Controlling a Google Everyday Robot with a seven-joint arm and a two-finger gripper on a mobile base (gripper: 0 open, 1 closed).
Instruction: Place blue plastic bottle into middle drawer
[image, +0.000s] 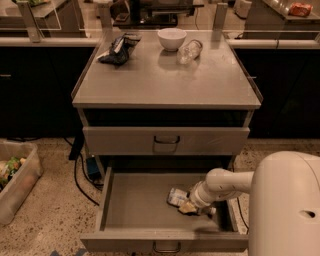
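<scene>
One small blue plastic bottle with a pale label lies tipped over inside the open middle drawer, lower centre of frame, against the pincer at its right. I cannot tell whether the pincer grips it.

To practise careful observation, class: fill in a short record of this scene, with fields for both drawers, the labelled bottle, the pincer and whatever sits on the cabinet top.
middle drawer: pulled open
upper drawer: closed
blue plastic bottle: lying on its side on the middle drawer's floor, right of centre
pincer: inside the middle drawer, at the bottle
cabinet top: white bowl, bare clear bottle on its side, dark bag
floor at left: plastic bin
</scene>
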